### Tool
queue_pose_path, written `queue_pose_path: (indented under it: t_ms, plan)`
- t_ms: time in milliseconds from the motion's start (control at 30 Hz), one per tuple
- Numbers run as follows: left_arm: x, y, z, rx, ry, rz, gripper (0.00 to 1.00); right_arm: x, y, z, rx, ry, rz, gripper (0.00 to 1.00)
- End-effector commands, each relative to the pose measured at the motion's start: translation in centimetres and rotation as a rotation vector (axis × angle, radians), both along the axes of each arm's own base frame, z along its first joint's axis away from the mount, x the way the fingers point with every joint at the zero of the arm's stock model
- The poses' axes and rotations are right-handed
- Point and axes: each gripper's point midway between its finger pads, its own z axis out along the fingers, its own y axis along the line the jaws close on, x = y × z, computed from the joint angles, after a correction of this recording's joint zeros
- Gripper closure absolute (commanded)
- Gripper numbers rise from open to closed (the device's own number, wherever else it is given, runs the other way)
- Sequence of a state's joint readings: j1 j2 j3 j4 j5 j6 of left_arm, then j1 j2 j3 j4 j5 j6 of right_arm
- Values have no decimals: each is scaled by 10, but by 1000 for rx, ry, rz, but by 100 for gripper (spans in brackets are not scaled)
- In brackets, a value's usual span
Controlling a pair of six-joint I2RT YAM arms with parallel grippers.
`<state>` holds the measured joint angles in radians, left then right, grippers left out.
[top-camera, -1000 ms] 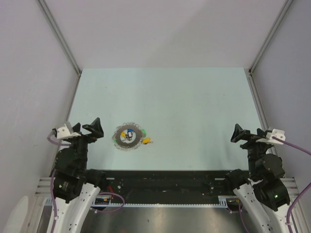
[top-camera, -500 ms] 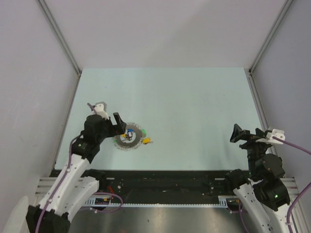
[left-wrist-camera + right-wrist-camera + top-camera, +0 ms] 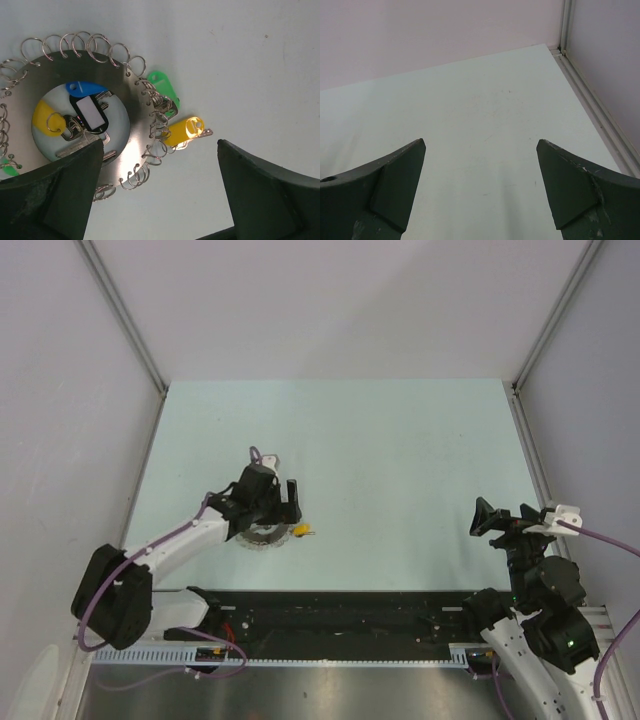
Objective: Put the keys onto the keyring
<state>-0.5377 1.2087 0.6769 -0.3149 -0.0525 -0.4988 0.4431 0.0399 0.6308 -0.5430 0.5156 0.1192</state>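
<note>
- Swung in from the left near corner over the past second, the left gripper (image 3: pixel 268 502) now hangs over the keys, jaws spread wide and gripping nothing.
- Beyond its black fingertips (image 3: pixel 60 190), the left wrist view shows a flat silver metal keyring disc (image 3: pixel 55 75) with a round hole in its middle and small wire loops (image 3: pixel 102 47) all round its rim.
- Inside that hole, a blue-headed key (image 3: pixel 82 89), a yellow-headed key (image 3: pixel 44 117) and a white tag in a black frame (image 3: pixel 91 112) lie bunched together.
- At the disc's right rim, a green-headed key (image 3: pixel 162 82) and an orange-yellow-headed key (image 3: pixel 184 131) rest against the loops. Whether either is threaded on, I cannot tell.
- The disc lies on the pale green table top (image 3: pixel 400 440), left of centre, in the near half.
- Well apart, at the right near edge, the right gripper (image 3: pixel 502 520) has barely shifted. Its jaws stand wide too, with only bare table between them.
</note>
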Motion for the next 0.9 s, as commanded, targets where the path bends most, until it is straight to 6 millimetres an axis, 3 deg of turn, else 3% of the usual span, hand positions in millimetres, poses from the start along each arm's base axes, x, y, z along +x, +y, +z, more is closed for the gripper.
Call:
queue_pose_path:
  t_ms: [0,233,333,767,867]
  plan:
    - [19,-17,5,7,-21,-1,4,-6,-3,14,23,-38,-2,0]
    - [23,-20,-14,87,27,-9,27,-6,-4,14,22,-38,-4,0]
    - [21,-13,-25,170,53,4,31,-6,-4,14,24,-38,-4,0]
    - [13,-6,-51,317,116,-21,31,-5,-4,13,18,-39,-6,0]
    - [8,-10,-57,309,138,-48,36,-5,-4,12,16,-37,-7,0]
